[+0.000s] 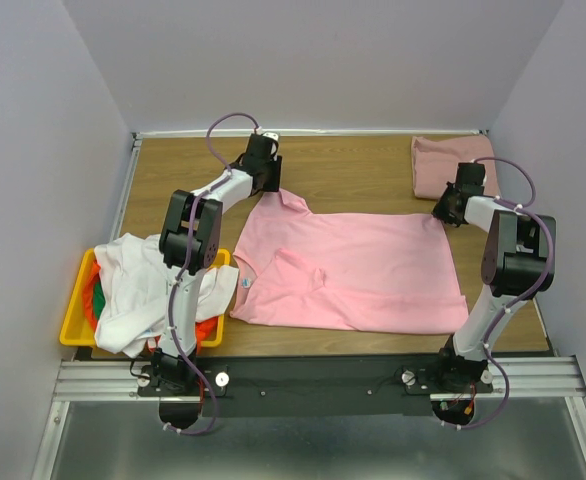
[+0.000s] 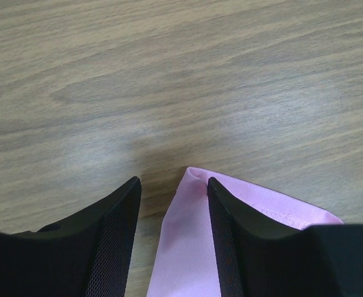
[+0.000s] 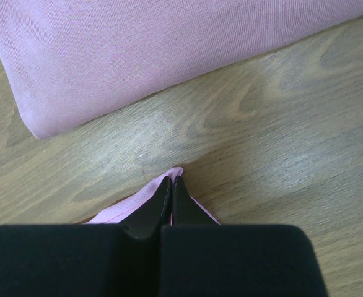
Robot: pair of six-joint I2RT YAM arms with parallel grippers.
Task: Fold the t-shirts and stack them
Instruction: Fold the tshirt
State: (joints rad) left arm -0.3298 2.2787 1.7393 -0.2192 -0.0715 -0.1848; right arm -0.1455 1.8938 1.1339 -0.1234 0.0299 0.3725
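The bright pink t-shirt [image 1: 358, 270] lies spread flat and lightly creased mid-surface [image 1: 353, 165], its long axis running left to right, with the neck and small label [image 1: 245, 283] at the left and the hem at the right. The left claw [image 2: 172, 185] stands apart astride a far-left fabric tip. The right claw [image 3: 171, 183] is pinched together on the far-right corner.
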